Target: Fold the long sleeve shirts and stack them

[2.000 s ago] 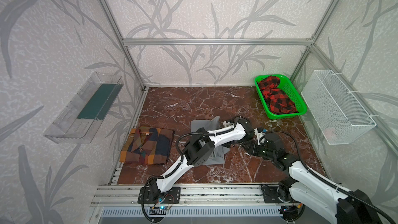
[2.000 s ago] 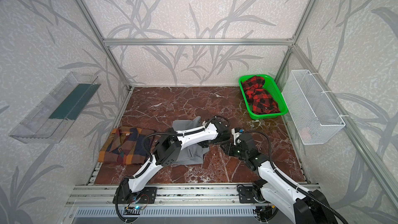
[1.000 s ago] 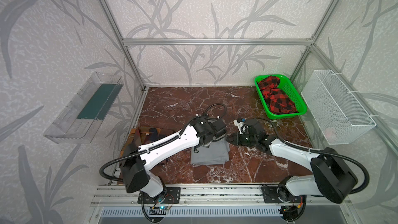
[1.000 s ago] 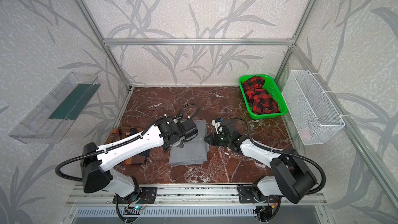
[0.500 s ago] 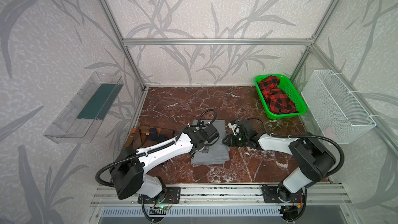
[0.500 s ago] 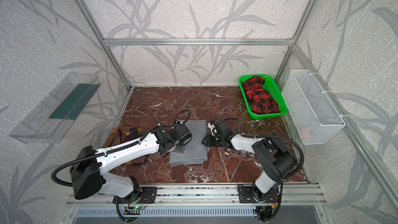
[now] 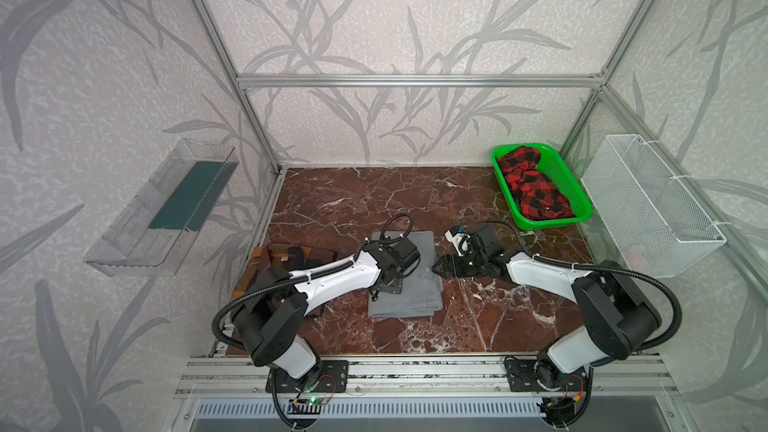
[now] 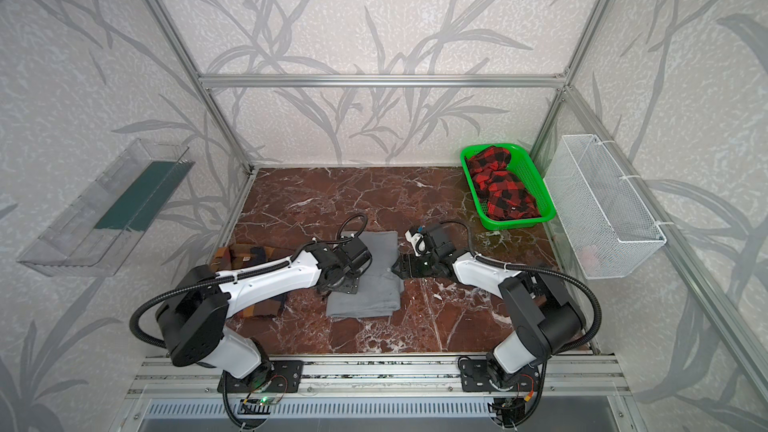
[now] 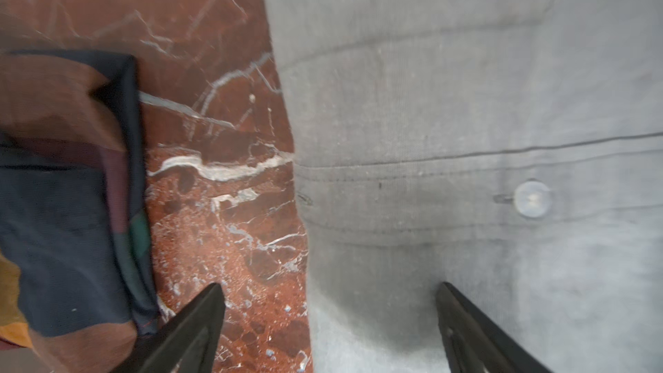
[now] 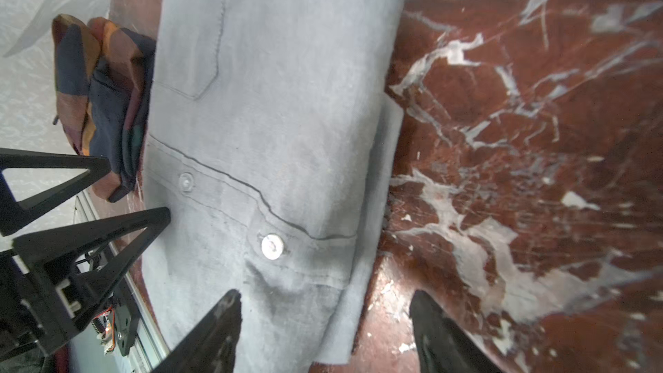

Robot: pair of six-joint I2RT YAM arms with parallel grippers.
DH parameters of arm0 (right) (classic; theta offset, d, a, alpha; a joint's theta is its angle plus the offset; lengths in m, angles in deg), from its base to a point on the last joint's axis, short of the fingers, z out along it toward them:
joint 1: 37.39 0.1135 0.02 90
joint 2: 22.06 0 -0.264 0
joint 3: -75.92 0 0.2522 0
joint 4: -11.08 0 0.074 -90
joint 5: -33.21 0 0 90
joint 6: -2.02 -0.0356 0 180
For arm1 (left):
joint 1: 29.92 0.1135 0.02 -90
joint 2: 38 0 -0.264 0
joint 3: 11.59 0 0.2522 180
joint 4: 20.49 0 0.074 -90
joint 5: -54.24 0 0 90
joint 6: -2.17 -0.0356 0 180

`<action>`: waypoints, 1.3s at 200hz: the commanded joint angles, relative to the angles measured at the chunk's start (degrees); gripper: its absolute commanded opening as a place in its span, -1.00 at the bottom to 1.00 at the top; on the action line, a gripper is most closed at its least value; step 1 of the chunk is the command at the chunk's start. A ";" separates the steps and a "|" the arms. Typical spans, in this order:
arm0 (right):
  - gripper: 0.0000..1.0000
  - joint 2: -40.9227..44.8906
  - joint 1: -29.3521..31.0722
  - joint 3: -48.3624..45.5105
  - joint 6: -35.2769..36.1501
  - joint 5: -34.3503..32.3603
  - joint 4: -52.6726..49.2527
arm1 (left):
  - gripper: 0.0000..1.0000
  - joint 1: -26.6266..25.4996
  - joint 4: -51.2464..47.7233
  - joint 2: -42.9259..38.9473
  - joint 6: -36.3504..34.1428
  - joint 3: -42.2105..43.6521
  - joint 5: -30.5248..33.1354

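Observation:
The grey long sleeve shirt [image 7: 405, 284] [image 8: 370, 284] lies folded flat mid-table, buttons up. My left gripper [image 7: 380, 290] [image 9: 329, 284] hangs open over its left edge, one finger above marble, one above cloth. At the shirt's right edge my right gripper [image 7: 439, 266] [image 10: 324, 291] is open, straddling the hem, holding nothing. The folded orange, brown and navy check shirt [image 7: 291, 253] [image 9: 64, 209] [image 10: 100, 102] lies at the left, partly hidden by my left arm. In the right wrist view the grey shirt [image 10: 280, 102] shows a pocket, and the left gripper's fingers [image 10: 89, 231] show beside it.
A green basket [image 7: 540, 224] at the back right holds crumpled red-and-black check cloth [image 7: 532, 189]. A white wire basket [image 7: 652, 209] hangs on the right wall, a clear tray [image 7: 166, 205] on the left wall. Marble table [image 7: 478, 317]; metal rails run along its front.
My right gripper has opened at the grey shirt's right edge. My left gripper has moved nearer and leftward to the shirt's left edge. The shirt now lies flat.

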 commanded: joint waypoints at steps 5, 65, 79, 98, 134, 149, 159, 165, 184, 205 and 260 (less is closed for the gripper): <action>0.47 -3.09 0.09 0.87 1.37 2.00 2.36 | 0.85 0.08 0.75 3.49 1.36 0.49 -1.18; 0.23 -9.88 1.24 -0.67 -0.95 2.30 10.28 | 0.85 0.19 5.50 7.51 3.44 3.94 -5.37; 0.09 -11.26 1.91 -0.39 -2.06 3.47 11.92 | 0.84 0.10 6.03 7.82 3.79 4.43 -6.02; -0.04 -11.35 3.24 -0.52 -3.20 2.79 13.18 | 0.84 0.14 5.88 7.83 3.88 4.48 -6.18; -0.38 -10.57 3.74 -1.21 -5.70 0.85 15.16 | 0.84 0.11 5.10 5.84 3.86 4.43 -5.93; -0.53 -11.15 3.75 -1.34 -6.28 -0.41 15.36 | 0.84 0.12 5.06 4.90 3.88 4.61 -5.60; -0.70 -11.77 3.75 -1.64 -7.24 -0.37 16.55 | 0.84 0.09 4.89 4.61 3.97 4.77 -5.57; -0.77 -12.12 3.73 -1.89 -7.82 -0.29 17.16 | 0.84 0.07 4.72 4.46 3.96 4.84 -5.50; -0.93 -11.32 3.77 -2.59 -9.03 -2.03 16.68 | 0.84 0.13 4.12 3.85 4.14 5.19 -5.30; -1.00 -7.60 3.74 -3.15 -8.75 -7.77 12.03 | 0.84 0.11 3.60 2.59 4.30 5.22 -5.30; -1.00 11.28 3.68 -3.83 -6.43 -27.26 -7.32 | 0.84 0.13 -0.39 -6.32 4.75 0.71 -7.41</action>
